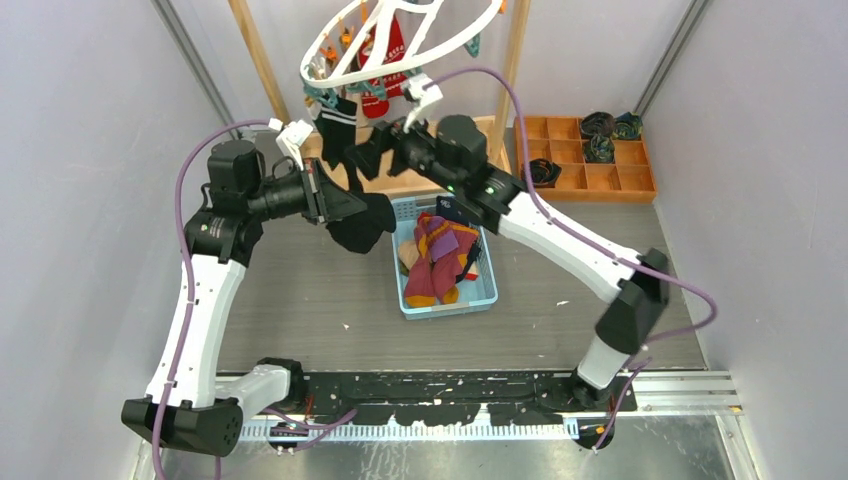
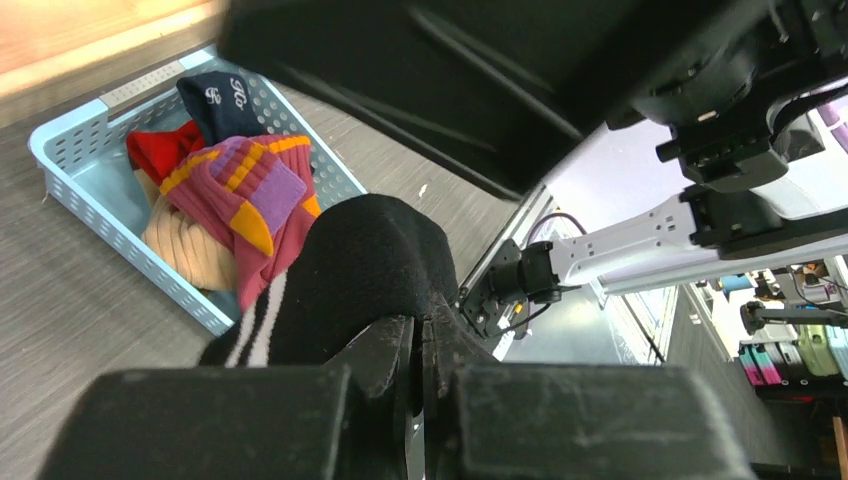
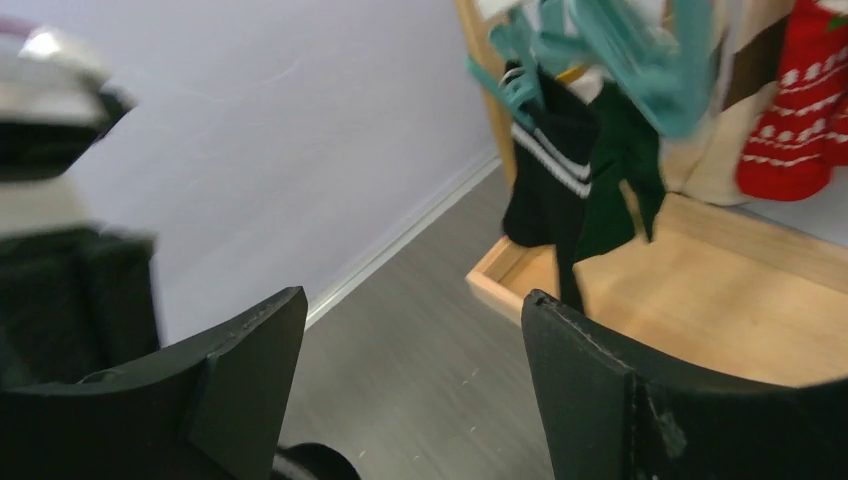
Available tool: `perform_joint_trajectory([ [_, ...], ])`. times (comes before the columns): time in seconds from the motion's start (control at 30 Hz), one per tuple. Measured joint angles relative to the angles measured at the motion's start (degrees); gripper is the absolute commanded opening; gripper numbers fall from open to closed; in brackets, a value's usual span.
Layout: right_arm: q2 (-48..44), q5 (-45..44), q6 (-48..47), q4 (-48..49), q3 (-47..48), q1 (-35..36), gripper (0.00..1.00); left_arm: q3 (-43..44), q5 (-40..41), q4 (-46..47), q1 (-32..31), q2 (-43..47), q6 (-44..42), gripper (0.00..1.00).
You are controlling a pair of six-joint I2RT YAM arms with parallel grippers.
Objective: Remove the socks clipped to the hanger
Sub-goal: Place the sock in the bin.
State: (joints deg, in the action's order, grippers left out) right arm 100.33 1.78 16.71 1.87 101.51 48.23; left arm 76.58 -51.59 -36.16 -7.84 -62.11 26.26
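White moulded plastic forms the hanger (image 1: 430,55), an oval ring with curved inner bars, tilted high at the back of the desk (image 1: 300,290) between two pale wooden posts. Teal clips (image 3: 620,60) dangle beneath it. One pinches a black sock with white bands (image 3: 545,170), soft and limp, hanging straight down. Just beside it hang a dark green sock (image 3: 622,160), a beige sock (image 3: 715,150) and a red knit sock with white patterns (image 3: 800,120). Under them lies a shallow tray (image 3: 700,280) of smooth light timber.

The left hand (image 2: 420,350) has its matte black fingers pressed together on a second black sock (image 2: 360,270), a thick, rounded fold of fabric with two white stripes showing. From above, this sock droops from the hand well below the hanger, just beside the far left corner of the basket (image 1: 483,298).

The right hand (image 3: 410,370) holds its two blocky black fingers wide apart with nothing between them. It is raised under the hanger's rim, near the clipped black sock.

The basket is pale blue perforated plastic, rectangular, resting on the grey wood-grain desk. It holds a loose heap: a maroon sock with purple and orange stripes (image 2: 250,185), a ribbed cream sock (image 2: 185,245), a plain red sock (image 2: 155,150) and a navy sock with white lettering (image 2: 225,100).

At the far right sits a wooden box of square compartments (image 1: 600,178), with dark rolled socks (image 1: 598,125) in a few of them.
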Motion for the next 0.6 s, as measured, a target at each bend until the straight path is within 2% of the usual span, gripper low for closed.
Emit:
perform_joint_trajectory([
  [0.27,-19.6,11.7,3.6,13.1,-27.3,-0.5,0.88,0.0,0.0,-1.5,0.0,0.0,-1.5,0.00],
  [0.5,-24.5,18.4,4.4,18.8,-36.3,0.3,0.82,0.1,0.0,-1.9,0.0,0.0,-1.5,0.00],
  [0.6,-24.1,19.0,4.1,18.9,-37.7,1.5,0.73,0.4,0.0,-1.9,0.0,0.0,-1.4,0.00],
])
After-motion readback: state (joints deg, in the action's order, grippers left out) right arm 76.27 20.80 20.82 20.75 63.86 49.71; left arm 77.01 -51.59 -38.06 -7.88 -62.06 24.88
